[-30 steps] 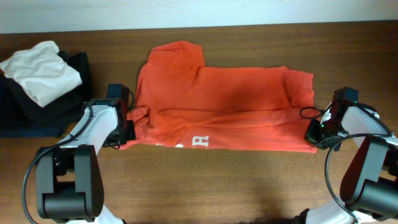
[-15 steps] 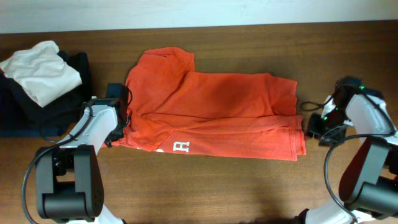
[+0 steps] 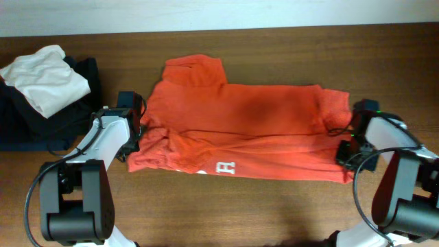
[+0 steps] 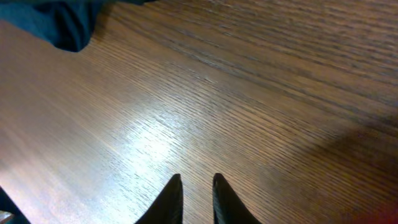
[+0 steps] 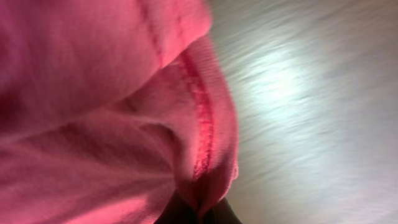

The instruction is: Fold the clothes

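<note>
The red-orange T-shirt (image 3: 247, 130) lies spread across the middle of the table, with a white letter (image 3: 224, 167) showing near its front edge. My right gripper (image 3: 343, 152) is at the shirt's right front corner. In the right wrist view it (image 5: 198, 216) is shut on a hemmed fold of the shirt (image 5: 93, 93). My left gripper (image 3: 135, 145) is at the shirt's left edge. In the left wrist view its fingers (image 4: 196, 180) are close together over bare wood with no fabric between them.
A white folded garment (image 3: 44, 79) lies on dark folded garments (image 3: 75, 113) at the back left. A corner of the dark fabric (image 4: 62, 22) shows in the left wrist view. The table's back edge meets a pale wall.
The shirt slid left and bunched half a second ago, and has now slid back right and stretched out. The right gripper moved with its corner. The left arm barely moved.
</note>
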Robot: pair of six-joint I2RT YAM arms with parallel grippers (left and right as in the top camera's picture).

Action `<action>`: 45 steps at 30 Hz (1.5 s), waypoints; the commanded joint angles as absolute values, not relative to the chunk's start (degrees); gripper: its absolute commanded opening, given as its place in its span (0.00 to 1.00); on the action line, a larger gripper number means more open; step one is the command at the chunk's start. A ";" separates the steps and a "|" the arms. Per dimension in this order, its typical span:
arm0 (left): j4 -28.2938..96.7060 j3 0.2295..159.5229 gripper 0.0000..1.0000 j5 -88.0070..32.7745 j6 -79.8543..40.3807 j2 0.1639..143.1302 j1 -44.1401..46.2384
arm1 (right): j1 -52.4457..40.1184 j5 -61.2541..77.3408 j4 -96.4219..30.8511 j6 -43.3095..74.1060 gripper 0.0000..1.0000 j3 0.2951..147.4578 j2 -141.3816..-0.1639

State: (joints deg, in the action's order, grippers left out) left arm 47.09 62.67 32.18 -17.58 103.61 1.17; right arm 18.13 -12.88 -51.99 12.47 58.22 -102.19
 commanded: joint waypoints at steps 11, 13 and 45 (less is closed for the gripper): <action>51.46 62.50 0.27 -11.77 -3.14 103.28 0.97 | 22.90 -12.23 -51.51 13.82 0.04 61.89 -102.50; 51.29 60.77 0.27 -11.62 -3.14 103.28 0.97 | 22.90 -12.21 -51.55 13.82 0.04 61.89 -102.50; 55.00 60.18 0.36 23.05 -19.29 95.24 1.02 | 22.90 -12.23 -52.01 13.82 0.04 61.89 -102.50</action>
